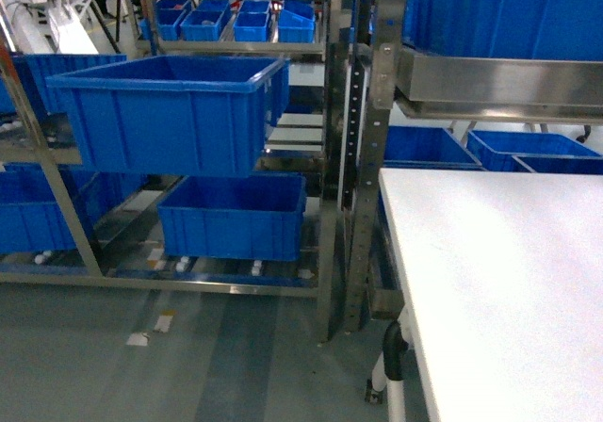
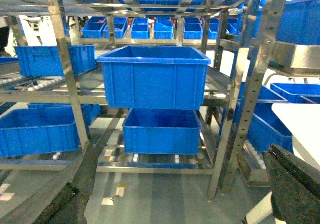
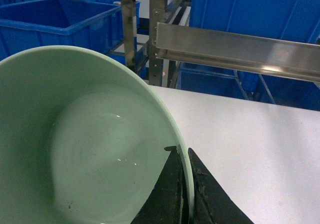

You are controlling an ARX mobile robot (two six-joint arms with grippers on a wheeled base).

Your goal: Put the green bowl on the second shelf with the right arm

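Observation:
The pale green bowl (image 3: 85, 144) fills the left of the right wrist view, its hollow facing the camera. My right gripper (image 3: 183, 152) is shut on its rim, one black finger inside and one outside. The bowl hangs over the white table (image 3: 260, 149). Beyond the table's far edge runs the second shelf (image 3: 235, 46), a steel tier carrying a big blue crate (image 3: 250, 9). Only the edges of my left gripper (image 2: 170, 199) show in the left wrist view; its fingers (image 2: 295, 189) stand wide apart with nothing between them. Neither the bowl nor a gripper appears in the head view.
The white table (image 1: 509, 290) takes up the right of the head view. A steel upright (image 1: 363, 149) stands at its far left corner. Left of it, another rack holds a blue crate (image 1: 174, 111) above a second blue crate (image 1: 236, 217). Grey floor (image 1: 188, 356) lies in front.

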